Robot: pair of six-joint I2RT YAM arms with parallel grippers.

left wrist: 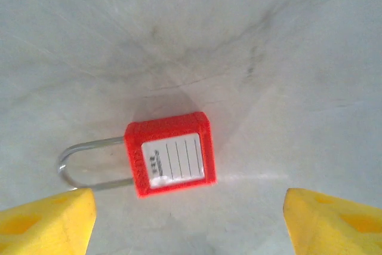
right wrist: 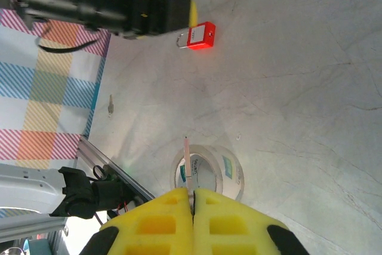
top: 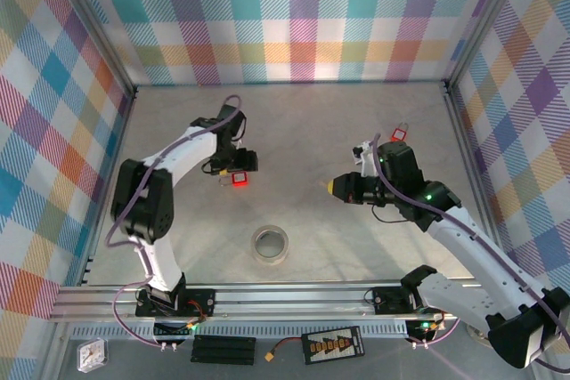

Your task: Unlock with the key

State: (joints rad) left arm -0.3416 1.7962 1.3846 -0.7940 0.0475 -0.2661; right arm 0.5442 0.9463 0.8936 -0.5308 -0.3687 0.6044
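Grey tabletop (top: 356,131): padlock (left wrist: 170,154) lies shackle-left (wrist view); left end effector (left wrist: 190,207) agape, right end effector (right wrist: 193,198) pinches key (right wrist: 188,165).

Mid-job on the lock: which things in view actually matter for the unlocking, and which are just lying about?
For the job:
red padlock, lying flat under the open left gripper
key, pinched in the shut right gripper

Lying about:
tape roll
second red padlock beside the right arm
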